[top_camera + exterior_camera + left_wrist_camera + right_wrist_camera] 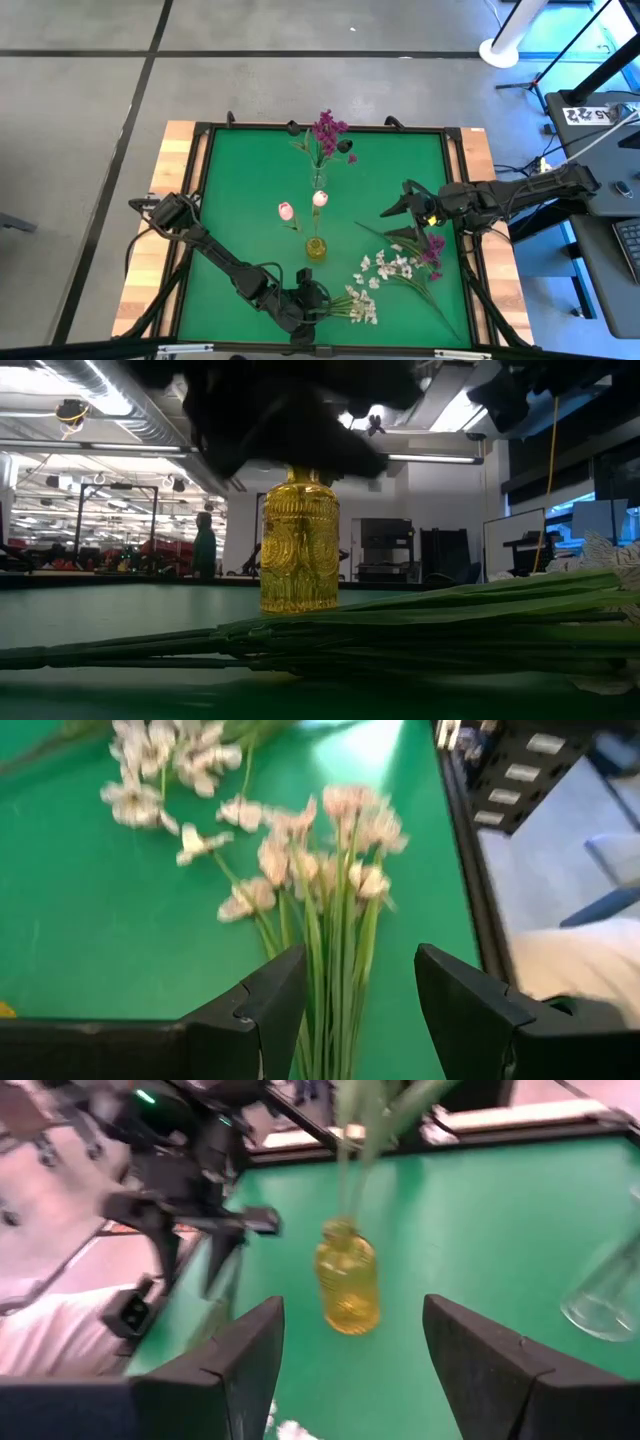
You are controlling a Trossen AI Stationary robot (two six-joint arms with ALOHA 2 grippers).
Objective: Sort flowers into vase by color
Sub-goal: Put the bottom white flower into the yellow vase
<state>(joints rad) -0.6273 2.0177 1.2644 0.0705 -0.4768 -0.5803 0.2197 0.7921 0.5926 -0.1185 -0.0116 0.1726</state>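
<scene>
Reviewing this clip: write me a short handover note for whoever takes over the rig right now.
Left pincer: open, low at the table's near edge, fingers either side of the stems of the white flower bunch; nothing gripped yet.
Right pincer: open and empty, over the mat's right half.
Done: magenta flowers stand in the clear vase at the back; pink tulips stand in the yellow vase at centre.
Left: a white spray and a magenta sprig lie loose on the green mat, right of the yellow vase. No third vase is in sight.
</scene>
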